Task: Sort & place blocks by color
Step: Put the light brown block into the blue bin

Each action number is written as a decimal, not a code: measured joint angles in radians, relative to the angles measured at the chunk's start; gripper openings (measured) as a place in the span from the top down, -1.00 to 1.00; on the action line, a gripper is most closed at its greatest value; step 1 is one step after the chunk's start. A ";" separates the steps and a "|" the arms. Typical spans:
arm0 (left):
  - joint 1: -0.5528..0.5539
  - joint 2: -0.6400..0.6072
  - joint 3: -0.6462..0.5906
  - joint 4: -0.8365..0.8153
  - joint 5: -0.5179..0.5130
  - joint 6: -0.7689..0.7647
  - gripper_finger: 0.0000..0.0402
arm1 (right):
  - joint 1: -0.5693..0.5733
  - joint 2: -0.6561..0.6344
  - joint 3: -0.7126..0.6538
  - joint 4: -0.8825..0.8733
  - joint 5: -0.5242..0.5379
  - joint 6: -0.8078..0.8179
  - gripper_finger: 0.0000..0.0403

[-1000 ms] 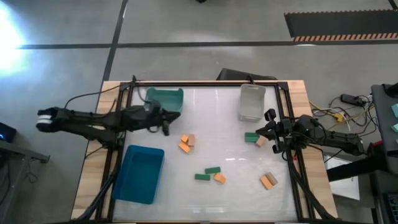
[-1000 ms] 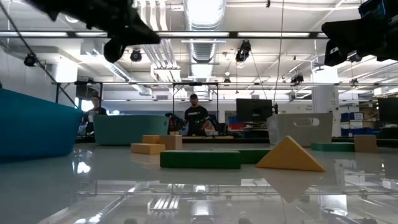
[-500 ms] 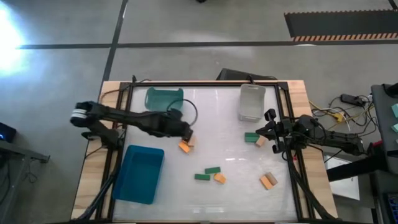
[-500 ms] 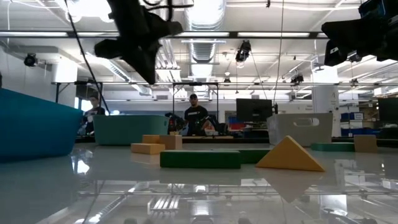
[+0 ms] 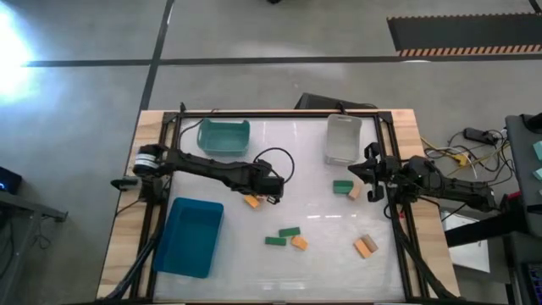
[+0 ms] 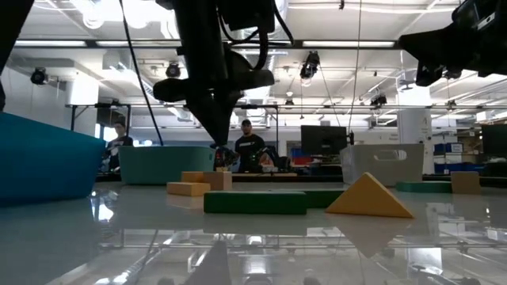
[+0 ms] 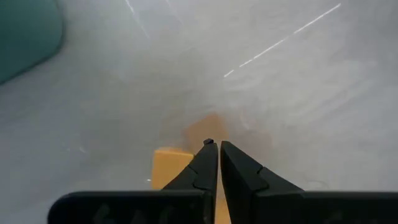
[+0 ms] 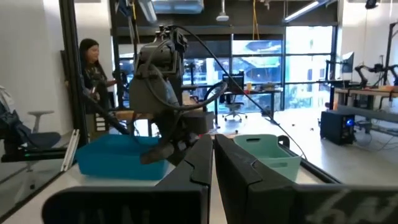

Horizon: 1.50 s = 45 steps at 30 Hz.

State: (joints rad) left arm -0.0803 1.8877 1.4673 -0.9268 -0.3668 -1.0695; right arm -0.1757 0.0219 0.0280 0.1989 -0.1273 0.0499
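My left gripper (image 5: pixel 272 187) (image 7: pixel 214 144) is shut. It hangs just above a pale tan block (image 7: pixel 208 127) that lies beside an orange block (image 5: pixel 251 201) (image 7: pixel 170 164) near the table's middle; in the low view its tip (image 6: pixel 224 152) stands clear of both. My right gripper (image 5: pixel 361 172) (image 8: pixel 212 147) is shut, raised near the right edge, above a green block (image 5: pixel 342 186) and a tan one (image 5: pixel 355 192). Two green blocks (image 5: pixel 282 236) and an orange one (image 5: pixel 299 243) lie toward the near edge. An orange and tan pair (image 5: pixel 364 246) lies near right.
A teal bin (image 5: pixel 223 135) stands far left, a clear bin (image 5: pixel 343 138) far right and a blue bin (image 5: pixel 193 235) near left. A dark frame (image 5: pixel 279 115) rims the table. A cable loop (image 5: pixel 275 159) trails from my left arm. People (image 6: pixel 250 150) stand in the room beyond.
My left arm has swung from beside the teal bin toward the table's middle and come down, so its shut gripper now hangs over the tan and orange blocks. No block has moved.
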 joint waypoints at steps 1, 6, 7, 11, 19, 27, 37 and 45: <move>0.000 0.005 0.000 0.001 0.000 0.007 0.93 | 0.000 0.000 0.000 -0.001 -0.001 0.001 0.96; 0.000 0.025 -0.002 0.001 -0.001 0.012 0.66 | 0.000 0.000 0.002 0.000 -0.001 0.002 0.96; 0.000 0.030 -0.002 0.002 -0.001 0.012 0.60 | 0.000 0.000 0.003 0.000 -0.001 0.002 0.96; 0.002 0.064 -0.002 0.003 -0.009 0.009 0.37 | 0.000 0.000 0.003 0.001 -0.001 0.002 0.96; 0.016 0.104 0.002 0.027 -0.008 0.004 0.17 | 0.000 -0.001 0.005 0.001 -0.001 0.001 0.96; 0.022 0.102 -0.001 0.042 -0.005 0.002 0.17 | 0.000 -0.001 0.005 0.004 -0.001 -0.001 0.96; 0.022 0.102 -0.016 0.048 0.034 -0.020 0.17 | 0.000 -0.001 0.005 0.013 -0.001 -0.001 0.96; 0.021 0.102 -0.023 0.056 0.043 -0.016 0.17 | 0.000 -0.001 0.006 0.020 -0.001 -0.001 0.96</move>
State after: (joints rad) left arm -0.0589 1.9900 1.4440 -0.8711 -0.3237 -1.0851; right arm -0.1756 0.0212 0.0341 0.2188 -0.1280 0.0490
